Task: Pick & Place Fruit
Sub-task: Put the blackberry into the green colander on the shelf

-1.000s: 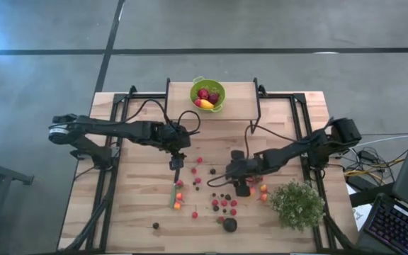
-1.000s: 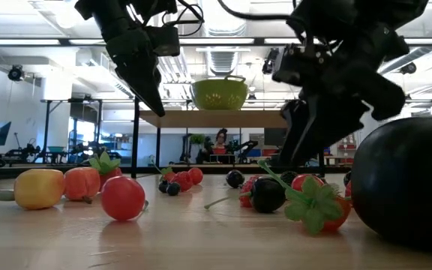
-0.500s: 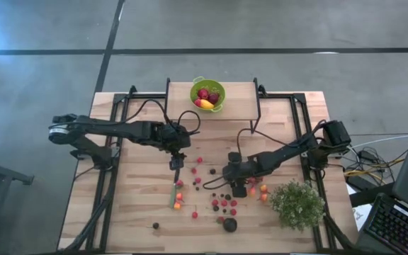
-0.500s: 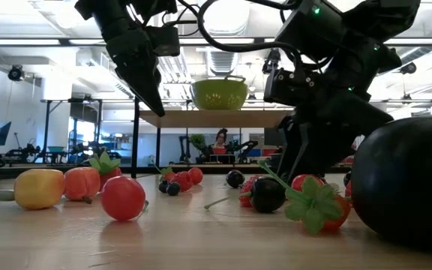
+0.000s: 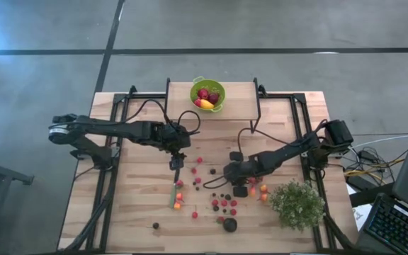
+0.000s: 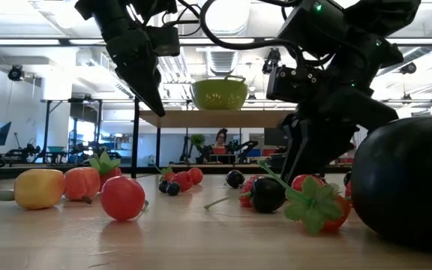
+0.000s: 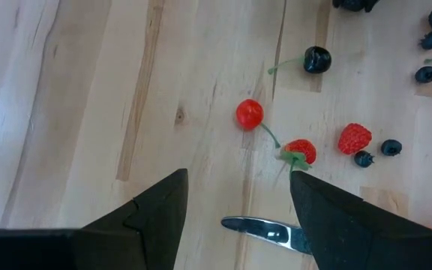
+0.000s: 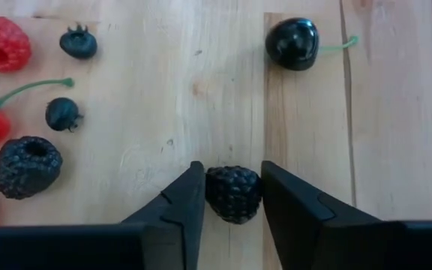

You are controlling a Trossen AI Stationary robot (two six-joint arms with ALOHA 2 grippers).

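Small fruit lies scattered on the wooden table (image 5: 133, 205): red berries and cherries (image 5: 224, 203), dark ones, and a bigger dark round one (image 5: 229, 224). My right gripper (image 5: 234, 185) is down at the table among them, its fingers closed on a blackberry (image 8: 233, 193). My left gripper (image 5: 176, 164) hangs open above the table left of centre, over a red cherry (image 7: 250, 114) and a strawberry (image 7: 300, 151), touching nothing. My right gripper pinches the blackberry by its two opposite sides (image 8: 210, 191) between the two fingers. The fingers (image 8: 186, 206) slant down at it from the table's right. The berry rests on the table top.
A green bowl (image 5: 207, 94) with fruit stands on a raised shelf at the far middle. A bushy pale-green plant (image 5: 296, 204) stands near right. A green-handled knife (image 5: 173, 195) lies below my left gripper. A dark cherry (image 8: 292, 43), blueberries and another blackberry (image 8: 25, 166) lie close to my right gripper.
My right arm has sunk, bringing its gripper down to the table among the fruit. The fruit lies where it was.
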